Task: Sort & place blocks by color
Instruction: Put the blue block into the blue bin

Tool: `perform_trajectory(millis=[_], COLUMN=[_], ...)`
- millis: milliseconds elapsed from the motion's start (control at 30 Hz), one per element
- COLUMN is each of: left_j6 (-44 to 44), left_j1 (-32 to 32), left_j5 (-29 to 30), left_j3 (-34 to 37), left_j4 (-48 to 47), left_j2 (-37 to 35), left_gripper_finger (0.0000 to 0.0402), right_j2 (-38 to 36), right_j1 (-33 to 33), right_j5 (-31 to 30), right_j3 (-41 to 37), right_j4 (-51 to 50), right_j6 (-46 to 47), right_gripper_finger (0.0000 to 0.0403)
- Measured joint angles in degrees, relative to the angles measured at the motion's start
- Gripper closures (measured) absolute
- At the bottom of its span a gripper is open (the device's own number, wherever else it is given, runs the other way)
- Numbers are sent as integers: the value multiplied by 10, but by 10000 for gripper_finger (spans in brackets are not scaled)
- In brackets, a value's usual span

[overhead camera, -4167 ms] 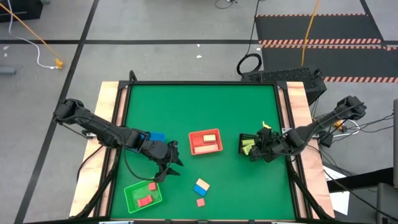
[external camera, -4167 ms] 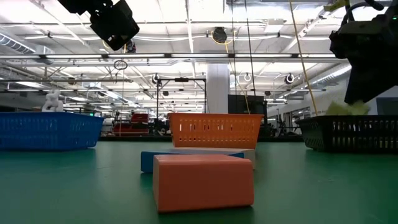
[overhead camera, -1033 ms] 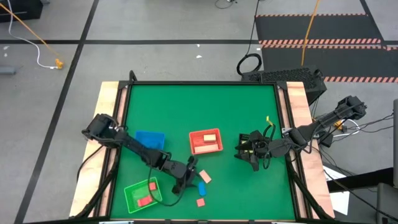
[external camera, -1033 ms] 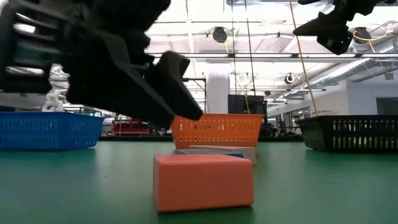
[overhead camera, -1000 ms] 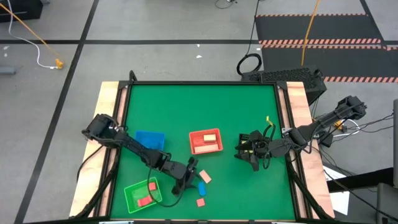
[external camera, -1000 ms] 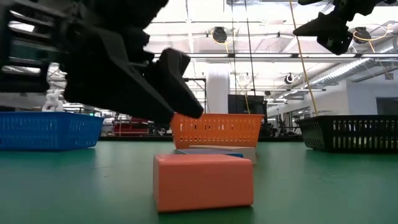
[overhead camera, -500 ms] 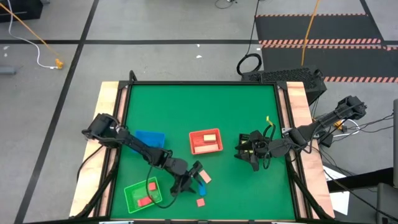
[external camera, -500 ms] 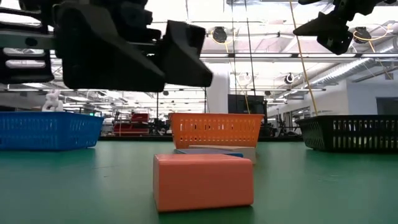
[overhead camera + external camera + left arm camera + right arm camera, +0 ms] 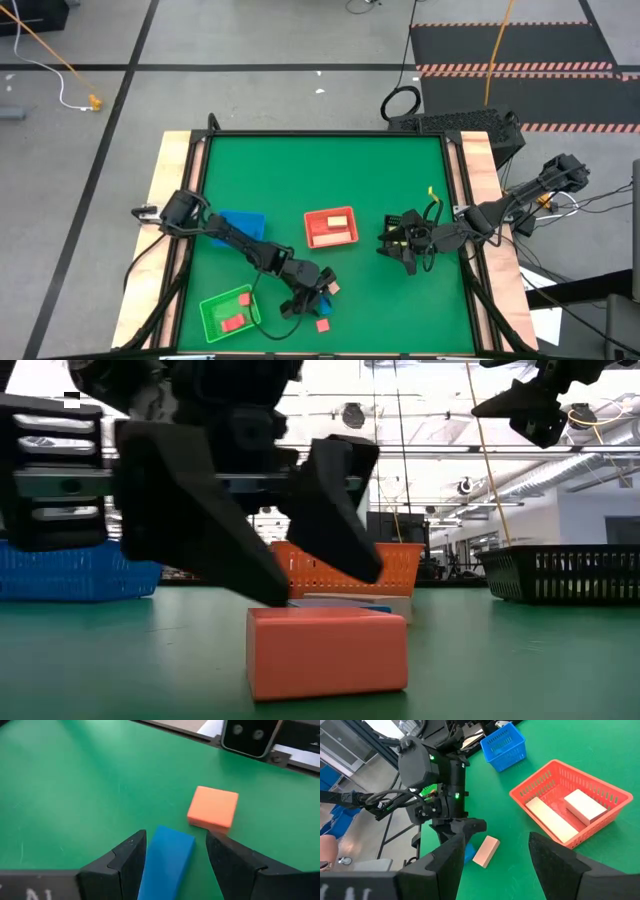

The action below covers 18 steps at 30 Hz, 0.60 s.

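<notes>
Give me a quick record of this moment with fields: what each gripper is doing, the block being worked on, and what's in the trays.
left gripper: open, fingers either side of the blue block
right gripper: open, waiting above the table's right side
nearby: orange block just past the blue one
red tray: two pale tan blocks
green tray: two red blocks
blue tray: looks empty

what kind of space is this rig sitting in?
Probably a big open industrial lab or warehouse hall, not an office. The low view shows a high ceiling with strip lights and a white pillar; the high view shows grey concrete floor and hazard-striped mats beside the table.
</notes>
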<state>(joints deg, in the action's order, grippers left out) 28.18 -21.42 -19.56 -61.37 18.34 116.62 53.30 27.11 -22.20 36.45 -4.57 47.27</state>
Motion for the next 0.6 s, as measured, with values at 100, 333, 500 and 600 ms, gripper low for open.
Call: perform_trajectory(millis=[100,333,500,600], left_j6=[-1,-10,-4,-18], left_j1=[8,19,26,30], left_j5=[-11,-19,-17,-16], left_j3=[-16,-31,-31,-31], left_j4=[-15,-84,-108,-120], left_j2=[5,5,5,5], left_gripper_finger=[195,195,195,195], right_j2=[0,0,0,0], right_j1=[0,0,0,0], right_j5=[0,0,0,0], right_j3=[0,0,0,0], right_j4=[0,0,0,0], right_j6=[0,0,0,0], right_gripper_finger=[192,192,192,192])
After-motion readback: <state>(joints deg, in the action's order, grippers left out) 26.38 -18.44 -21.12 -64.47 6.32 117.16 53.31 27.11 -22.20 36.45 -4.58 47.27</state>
